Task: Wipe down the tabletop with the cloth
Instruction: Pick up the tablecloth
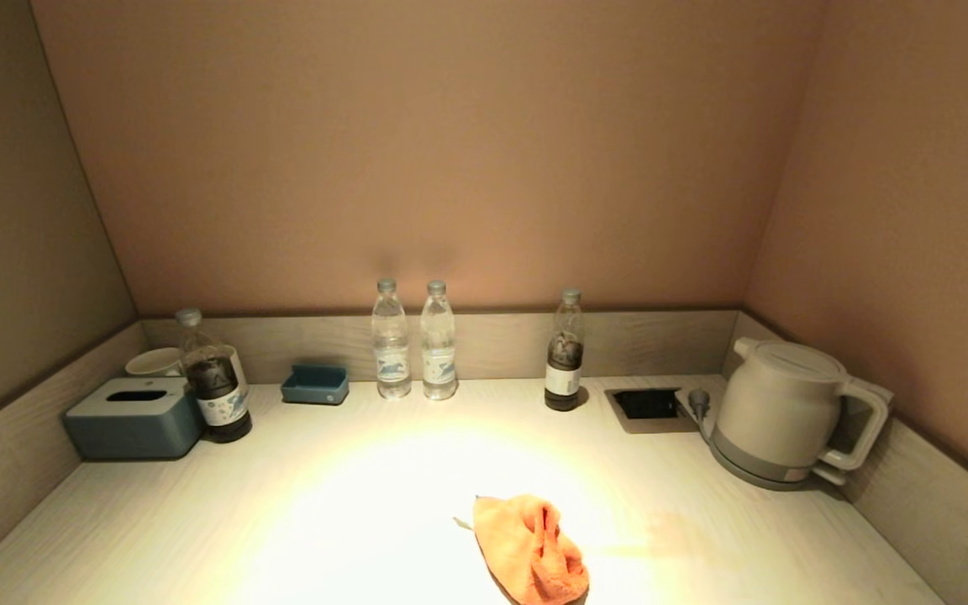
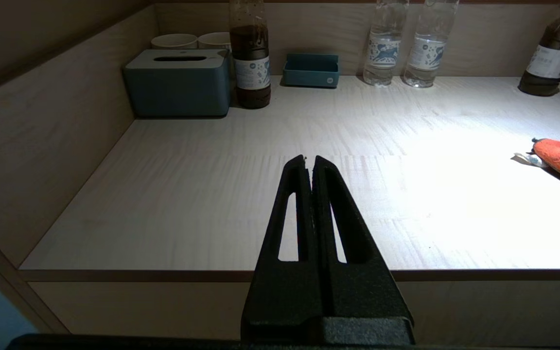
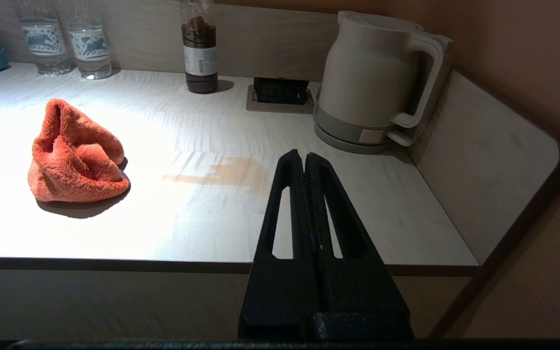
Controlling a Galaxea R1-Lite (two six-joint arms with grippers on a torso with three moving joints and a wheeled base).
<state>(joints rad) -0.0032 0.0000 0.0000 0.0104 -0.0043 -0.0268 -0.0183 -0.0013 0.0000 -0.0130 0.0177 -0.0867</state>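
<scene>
Presently on hand: one pale wood-grain tabletop, walled on three sides; one crumpled orange terry cloth, lying loose near the front edge, slightly right of centre, touched by nothing; one faint brownish stain on the tabletop just beside the cloth, toward the kettle side. Along the back: blue-grey tissue box, two white cups behind it, dark-liquid bottle beside it, small blue tray, two clear water bottles, second dark-liquid bottle, recessed socket, cream electric kettle on its base at the right. Left pincer: fingers pressed together, holding nothing, hanging off the front edge at the left. Right pincer: likewise closed and empty, off the front edge at the right, nearer to the cloth. Handling note, by judgement: cloth looks soft, light and limp, will collapse and drag rather than slide as a body; not fragile. Best taken at the raised fold on top of the heap, pinching several layers so that a pad of fabric trails beneath for wiping.
</scene>
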